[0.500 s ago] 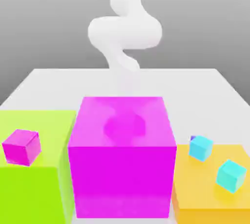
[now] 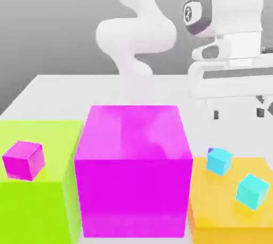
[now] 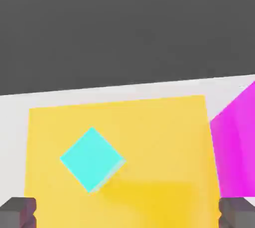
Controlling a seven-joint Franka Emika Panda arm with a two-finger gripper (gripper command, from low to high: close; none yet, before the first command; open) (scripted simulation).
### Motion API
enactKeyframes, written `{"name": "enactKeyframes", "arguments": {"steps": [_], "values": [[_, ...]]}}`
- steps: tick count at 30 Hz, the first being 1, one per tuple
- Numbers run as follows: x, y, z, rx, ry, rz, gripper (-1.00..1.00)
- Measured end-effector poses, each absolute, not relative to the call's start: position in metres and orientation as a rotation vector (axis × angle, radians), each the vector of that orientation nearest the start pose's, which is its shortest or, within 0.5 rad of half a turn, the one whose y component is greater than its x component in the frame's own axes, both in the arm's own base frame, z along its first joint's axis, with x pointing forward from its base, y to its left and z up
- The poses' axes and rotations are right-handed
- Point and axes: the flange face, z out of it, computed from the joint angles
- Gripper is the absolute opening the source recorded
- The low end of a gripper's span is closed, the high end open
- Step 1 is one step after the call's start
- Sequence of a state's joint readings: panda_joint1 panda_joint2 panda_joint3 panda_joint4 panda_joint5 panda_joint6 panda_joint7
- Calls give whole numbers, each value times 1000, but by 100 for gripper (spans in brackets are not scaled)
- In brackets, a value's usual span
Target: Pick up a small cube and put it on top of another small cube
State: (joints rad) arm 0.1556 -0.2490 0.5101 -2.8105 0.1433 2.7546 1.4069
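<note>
A smooth, glossy finish is seen on the large magenta block (image 2: 133, 197), where soft pale reflections are shown on its top. The yellow-orange block (image 2: 229, 192) and the lime green block (image 2: 34, 211) are seen as smooth, like plastic. A smooth, white, plastic-like surface is shown on the robot arm (image 2: 136, 35). The tabletop (image 2: 69, 94) is seen as plain and smooth.

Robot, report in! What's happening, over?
Tool open, above yellow-orange block. Small indigo cube mostly hidden behind cyan cube.
</note>
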Motion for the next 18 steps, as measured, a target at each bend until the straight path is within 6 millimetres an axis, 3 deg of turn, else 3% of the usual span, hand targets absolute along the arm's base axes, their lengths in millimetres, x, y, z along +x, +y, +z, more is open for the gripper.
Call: {"name": "enactKeyframes", "arguments": {"steps": [3, 4, 17, 18], "values": [[249, 238, 209, -2806, 1346, -49, 0], [237, 242, 196, -2819, 1348, -23, 0], [226, 242, 129, -2823, 1367, 8, 0], [225, 241, 125, -2826, 1366, 6, -100]]}}
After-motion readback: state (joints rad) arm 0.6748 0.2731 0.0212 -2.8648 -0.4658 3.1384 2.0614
